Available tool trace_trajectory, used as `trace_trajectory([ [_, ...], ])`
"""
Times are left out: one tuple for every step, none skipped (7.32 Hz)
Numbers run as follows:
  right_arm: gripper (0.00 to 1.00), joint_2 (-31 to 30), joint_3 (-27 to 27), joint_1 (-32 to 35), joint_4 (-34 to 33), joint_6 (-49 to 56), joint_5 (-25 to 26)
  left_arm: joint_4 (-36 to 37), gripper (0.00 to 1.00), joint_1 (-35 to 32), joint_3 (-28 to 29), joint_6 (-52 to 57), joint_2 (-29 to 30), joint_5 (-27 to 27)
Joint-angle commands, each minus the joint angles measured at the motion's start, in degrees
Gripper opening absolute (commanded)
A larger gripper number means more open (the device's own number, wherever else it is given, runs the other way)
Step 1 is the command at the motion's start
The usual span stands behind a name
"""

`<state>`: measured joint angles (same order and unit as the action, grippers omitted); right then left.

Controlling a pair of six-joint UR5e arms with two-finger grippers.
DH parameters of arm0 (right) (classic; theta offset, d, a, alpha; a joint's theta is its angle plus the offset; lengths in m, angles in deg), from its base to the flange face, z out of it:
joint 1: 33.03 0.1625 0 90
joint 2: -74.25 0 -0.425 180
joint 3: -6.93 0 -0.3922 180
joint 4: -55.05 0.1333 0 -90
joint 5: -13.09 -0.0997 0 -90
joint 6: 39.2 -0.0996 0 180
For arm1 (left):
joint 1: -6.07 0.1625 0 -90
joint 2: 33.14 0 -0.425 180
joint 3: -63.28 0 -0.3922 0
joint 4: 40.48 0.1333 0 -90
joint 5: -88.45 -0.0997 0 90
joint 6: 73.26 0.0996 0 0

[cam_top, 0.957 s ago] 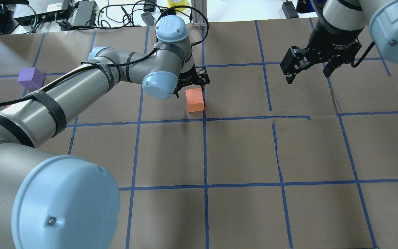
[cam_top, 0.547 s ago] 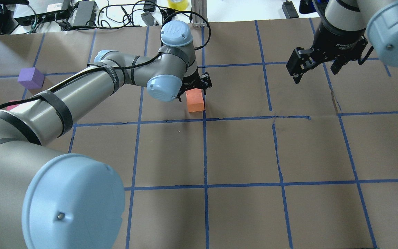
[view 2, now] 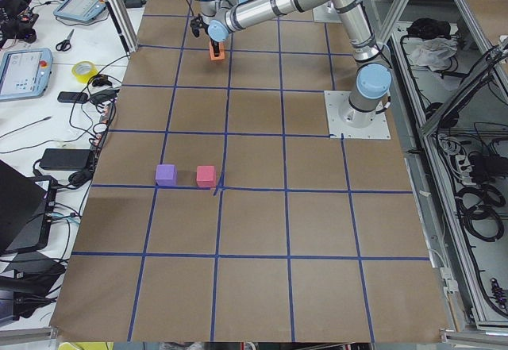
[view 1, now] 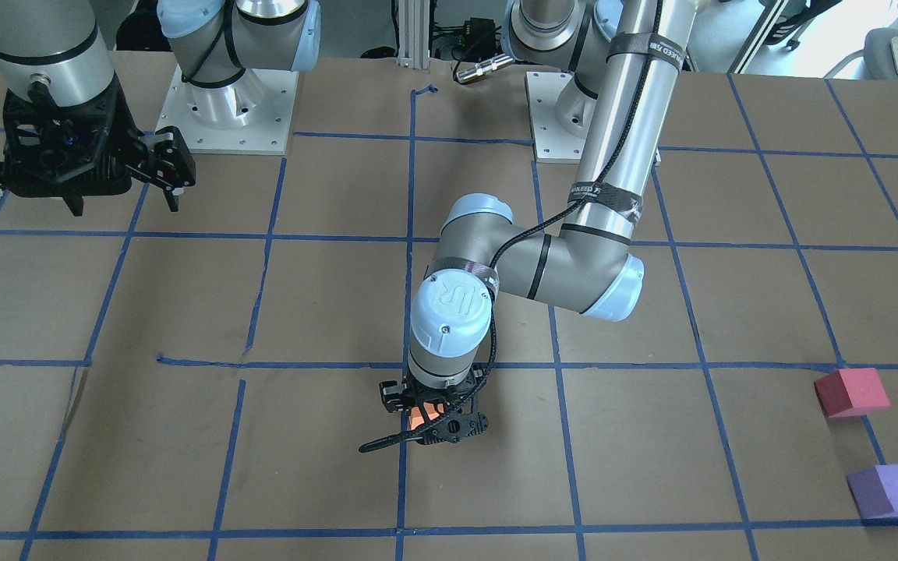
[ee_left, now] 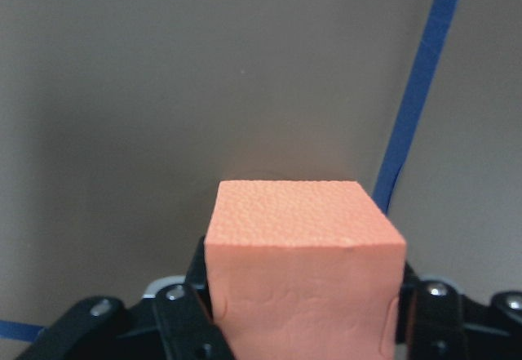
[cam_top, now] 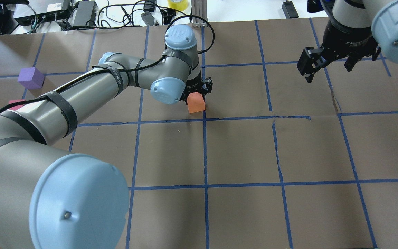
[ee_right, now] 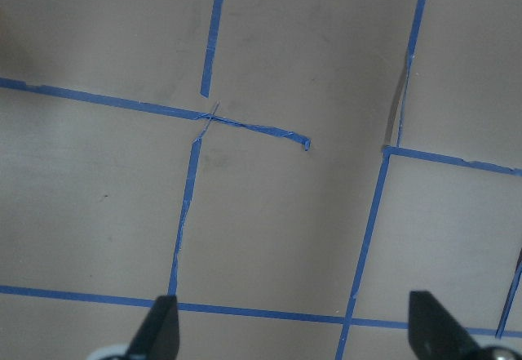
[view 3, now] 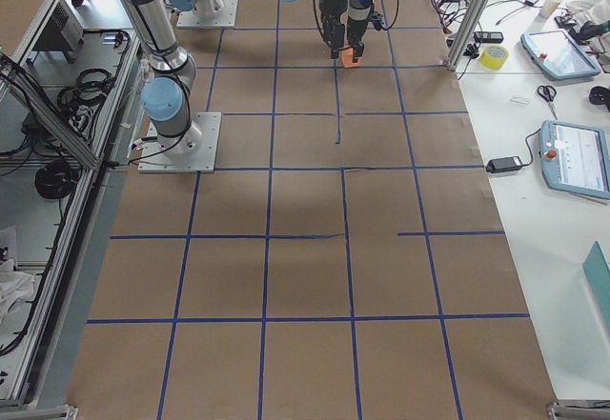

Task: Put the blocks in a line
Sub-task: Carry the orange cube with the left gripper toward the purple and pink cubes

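Left gripper (cam_top: 197, 90) lower, around orange block (cam_top: 196, 103) (tape (ee_left: 416, 107) alongside)

Setting: robotics lab, bench test cell.

Evidence:
- Two robot arms (cam_top: 81, 90), each bolted through a metal base plate (view 1: 277, 125) to a table (cam_top: 240, 152) papered brown.
- The paper is marked off in a blue tape grid (cam_top: 205, 152).
- An aluminium frame post (view 3: 479, 6) stands at the table edge.
- The white bench (view 3: 534, 249) alongside carries touch-screen control pendants (view 3: 577, 158), a yellow tape roll (view 3: 495, 56), scissors (view 3: 546, 99), power bricks (cam_top: 85, 12) and loose cables (cam_top: 123, 15).
- More coiled cable bundles (view 2: 475, 177) lie behind the arm bases.
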<state>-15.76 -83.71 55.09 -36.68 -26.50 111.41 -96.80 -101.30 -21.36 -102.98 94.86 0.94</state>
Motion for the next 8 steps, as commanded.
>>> trace_trajectory([
  [1.00,-0.25,-0.49,0.03,0.16,0.21,0.56,-0.02,0.31,-0.21,0.35,0.28,-0.56,-0.11],
  [1.00,-0.08,-0.50,-0.14,0.07,-0.57,0.04,0.07,0.20,0.31,0.44,2.98,-1.78,-0.54],
  [1.00,-0.42,-0.15,0.03,0.07,-0.06,0.56,0.07,0.14,3.02,0.53,7.10,-2.58,-0.63],
  [1.00,0.35,0.73,-0.58,-0.45,-0.66,0.13,-0.11,0.14,6.79,0.44,9.31,-3.89,-0.90],
  [1.00,0.54,-0.14,-0.49,0.15,-0.84,0.12,-0.63,0.14,11.00,0.44,10.21,-5.47,-1.94],
  [1.00,1.58,-0.14,-0.49,0.33,-0.67,0.21,-2.72,0.06,14.87,0.35,14.74,-6.96,-1.95],
  [1.00,-0.50,0.90,-0.15,4.86,-0.41,0.12,-5.18,0.00,19.35,0.26,28.18,-8.46,-2.04],
  [1.00,-1.73,1.26,-0.06,10.99,-0.66,0.04,-5.47,0.00,23.31,-0.43,30.84,-9.78,-1.61],
])
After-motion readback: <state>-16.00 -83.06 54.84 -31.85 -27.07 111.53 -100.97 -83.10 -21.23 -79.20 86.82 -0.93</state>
